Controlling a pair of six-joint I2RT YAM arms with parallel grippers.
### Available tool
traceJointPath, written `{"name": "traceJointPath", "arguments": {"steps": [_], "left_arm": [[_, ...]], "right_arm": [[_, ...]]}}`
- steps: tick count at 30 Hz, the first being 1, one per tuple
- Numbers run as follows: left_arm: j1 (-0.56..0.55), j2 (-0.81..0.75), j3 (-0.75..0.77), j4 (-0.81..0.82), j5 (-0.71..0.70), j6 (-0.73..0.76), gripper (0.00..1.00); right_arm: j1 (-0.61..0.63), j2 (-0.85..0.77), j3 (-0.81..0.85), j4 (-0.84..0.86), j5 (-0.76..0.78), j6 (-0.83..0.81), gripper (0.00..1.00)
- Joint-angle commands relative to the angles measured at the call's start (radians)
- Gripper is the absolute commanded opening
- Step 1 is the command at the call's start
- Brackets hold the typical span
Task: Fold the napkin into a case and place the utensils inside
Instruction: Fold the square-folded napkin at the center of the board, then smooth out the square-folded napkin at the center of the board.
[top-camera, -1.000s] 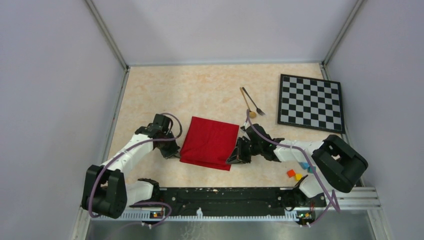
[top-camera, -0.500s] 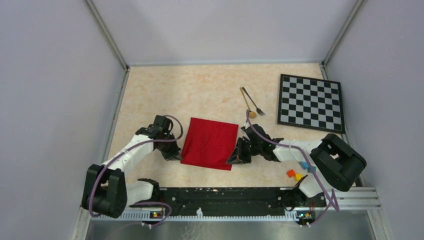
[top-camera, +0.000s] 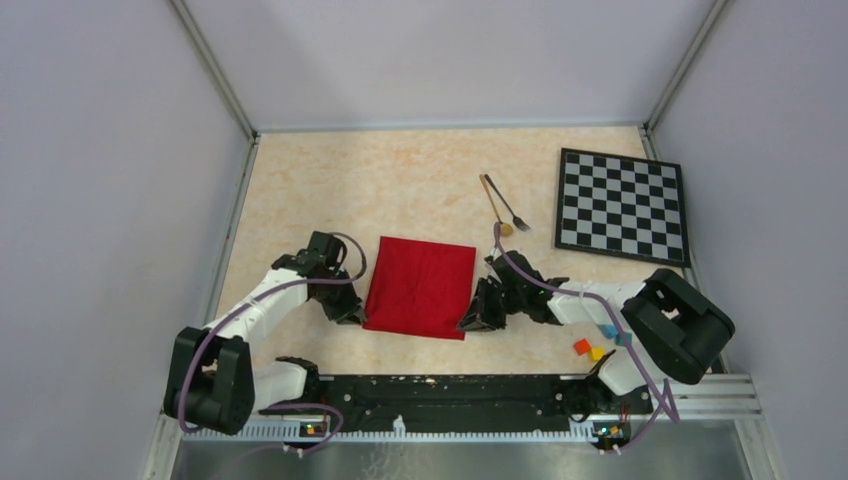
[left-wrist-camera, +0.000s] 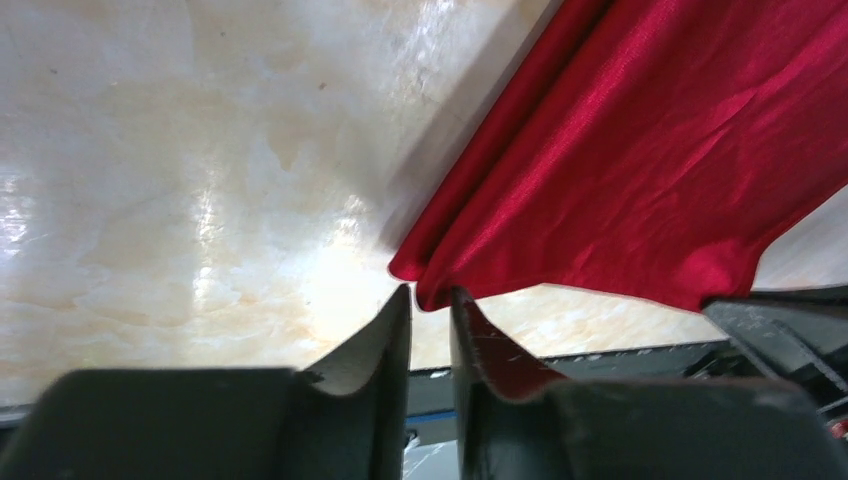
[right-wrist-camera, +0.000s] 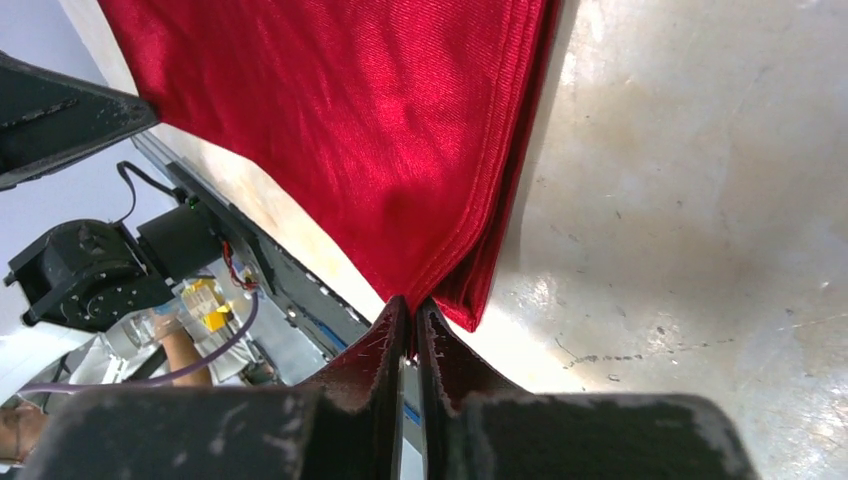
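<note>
The deep-red napkin (top-camera: 420, 287) lies folded into a rectangle at the middle of the table. My left gripper (top-camera: 348, 312) is at its near left corner; in the left wrist view the fingertips (left-wrist-camera: 430, 300) are slightly open at that corner of the cloth (left-wrist-camera: 640, 150). My right gripper (top-camera: 470, 320) is at the near right corner; in the right wrist view it (right-wrist-camera: 412, 305) is shut on the edge of the cloth (right-wrist-camera: 350, 130). The gold spoon (top-camera: 494, 208) and dark fork (top-camera: 507, 205) lie side by side beyond the napkin, to the right.
A black-and-white checkered board (top-camera: 622, 205) lies at the far right. Small coloured blocks (top-camera: 590, 348) sit by the right arm's base. A black rail (top-camera: 450, 390) runs along the near edge. Grey walls enclose the table.
The napkin's near edge has settled flatter onto the table. My right gripper has shifted slightly right; my left gripper has edged slightly towards the near corner.
</note>
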Motion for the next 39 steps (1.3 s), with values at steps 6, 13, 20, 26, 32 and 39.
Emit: {"name": "traceJointPath", "arguments": {"steps": [6, 13, 20, 26, 32, 39], "left_arm": [[-0.003, -0.159, 0.092, -0.178, 0.008, 0.067, 0.47], [-0.003, -0.137, 0.074, 0.072, 0.183, 0.059, 0.21], [-0.002, 0.046, -0.009, 0.129, 0.077, 0.03, 0.0], [-0.002, 0.018, -0.104, 0.167, 0.004, -0.039, 0.0], [-0.002, 0.057, -0.143, 0.19, -0.004, -0.071, 0.0], [-0.002, 0.063, -0.141, 0.167, -0.039, -0.082, 0.0]], "right_arm": [[-0.001, -0.171, 0.072, -0.349, 0.053, -0.225, 0.39], [-0.003, -0.055, 0.164, -0.124, -0.076, -0.217, 0.4], [-0.002, 0.09, 0.089, 0.108, -0.094, -0.177, 0.31], [0.014, 0.122, 0.201, 0.165, -0.064, -0.237, 0.46], [0.018, 0.401, 0.454, 0.399, -0.13, -0.067, 0.48], [0.069, 0.665, 0.738, 0.462, -0.153, 0.028, 0.25]]}}
